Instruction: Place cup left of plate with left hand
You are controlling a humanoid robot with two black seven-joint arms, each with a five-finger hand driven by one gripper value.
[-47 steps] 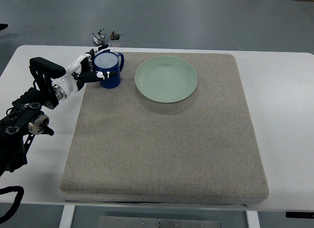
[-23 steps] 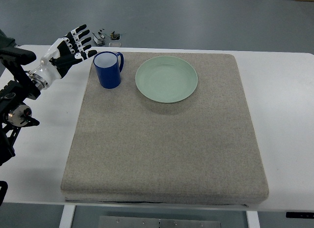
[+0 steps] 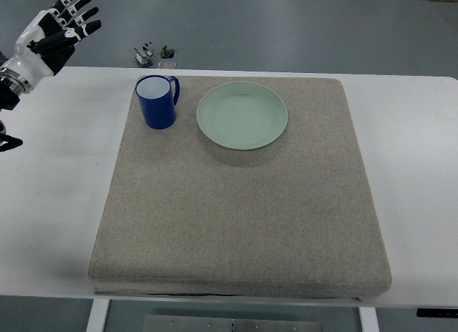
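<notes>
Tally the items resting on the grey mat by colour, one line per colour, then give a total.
Blue: 1, the cup, upright on the mat.
Pale green: 1, the plate, to the cup's right and not touching it.
Total: 2

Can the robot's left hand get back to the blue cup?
Probably yes. The left hand is open, up in the far left corner, and only bare table lies between it and the blue cup.
</notes>
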